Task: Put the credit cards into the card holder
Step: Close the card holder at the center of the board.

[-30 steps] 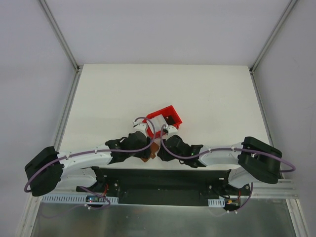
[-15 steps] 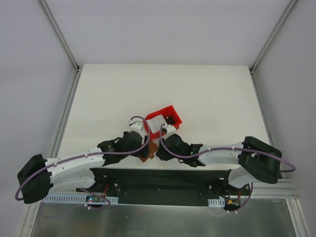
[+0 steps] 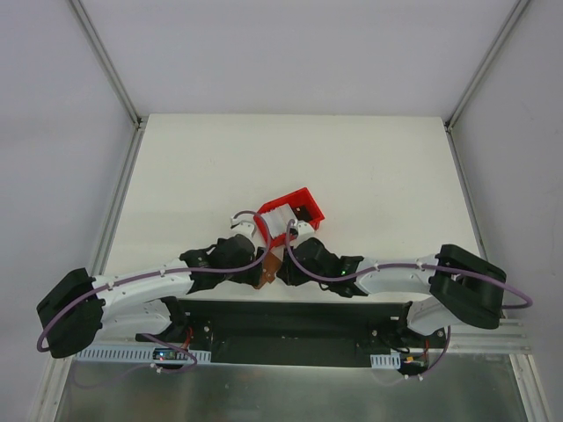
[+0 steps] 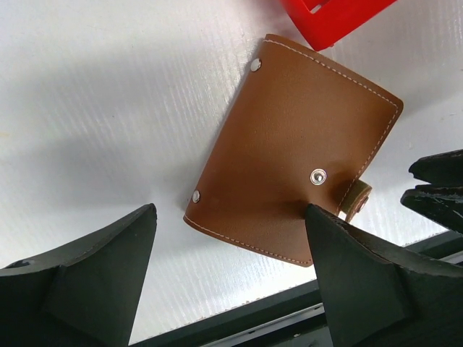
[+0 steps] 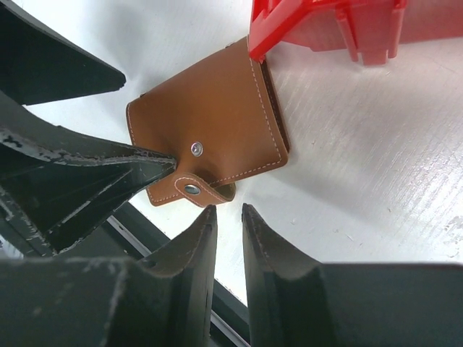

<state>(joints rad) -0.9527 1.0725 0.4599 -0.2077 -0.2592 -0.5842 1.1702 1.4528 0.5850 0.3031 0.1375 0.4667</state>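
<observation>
The card holder [image 4: 296, 137] is a closed brown wallet lying flat on the white table, its snap strap [image 5: 192, 189] unfastened. It also shows in the top view, between the two wrists [image 3: 271, 266]. My left gripper [image 4: 230, 210] is open wide over the card holder's near edge, with one fingertip [image 4: 312, 213] against the leather by the strap. My right gripper [image 5: 228, 210] hovers just short of the strap, its fingers a narrow gap apart and nothing between them. Pale pieces [image 3: 278, 219], probably the credit cards, fill the red tray's left compartment.
The red plastic tray [image 3: 301, 204] stands just beyond the card holder, its corner almost touching it [image 5: 325, 22]. The table's near edge and a black rail [image 4: 289, 318] run right below both grippers. Grey walls enclose the table on the left, right and far sides.
My left gripper's jaws have opened wider, and the left arm swung a little left and then back. The right arm and the card holder have barely moved.
</observation>
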